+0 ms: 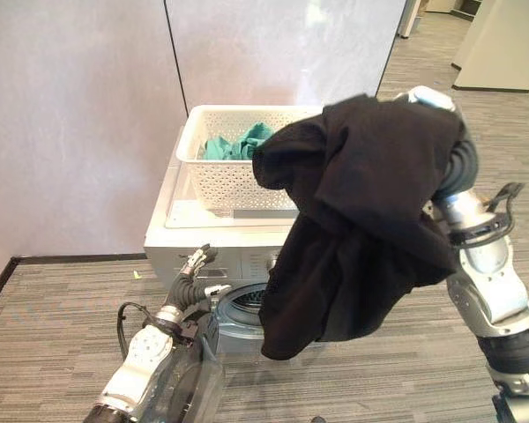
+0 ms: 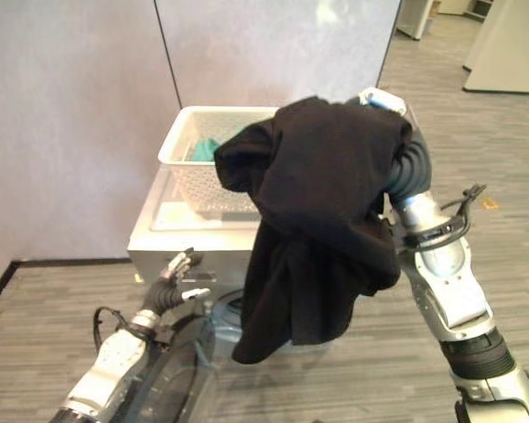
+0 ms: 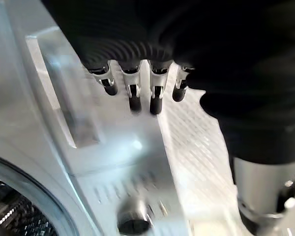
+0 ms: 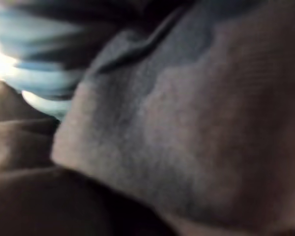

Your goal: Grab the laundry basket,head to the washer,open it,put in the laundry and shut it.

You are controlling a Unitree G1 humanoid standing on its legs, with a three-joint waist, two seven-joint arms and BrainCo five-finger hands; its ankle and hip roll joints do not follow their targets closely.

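Room: grey wood-look plank floor (image 1: pixel 62 335) and pale partition panels (image 1: pixel 79 115) behind a white front-loading washer (image 1: pixel 181 233).
Black garment: a large, dark, limp piece of cloth (image 1: pixel 361 220), bunched and folded at the top and hanging in loose folds; it drapes over the raised right arm, held up in front of the basket and above the washer's opening, its lower edge dangling near the drum mouth.
Laundry basket: white perforated plastic basket (image 1: pixel 225 181) standing on top of the washer, towards the back.
Basket contents: crumpled teal cloth (image 1: pixel 238 144) lying inside, against the rear wall.
Washer door: hinged open towards the robot (image 1: pixel 189 379), round and tinted; the drum opening (image 1: pixel 251 304) shows ribbed metal inside.
Washer front: a round knob (image 3: pixel 133 222) sits on the panel above the drum.
Left hand: low, just beside the washer's front panel (image 1: pixel 197 262); fingers (image 3: pixel 132 96) nearly straight and spread apart, gripping nothing.
Right hand: covered by the black garment, so I cannot tell how its fingers are set.
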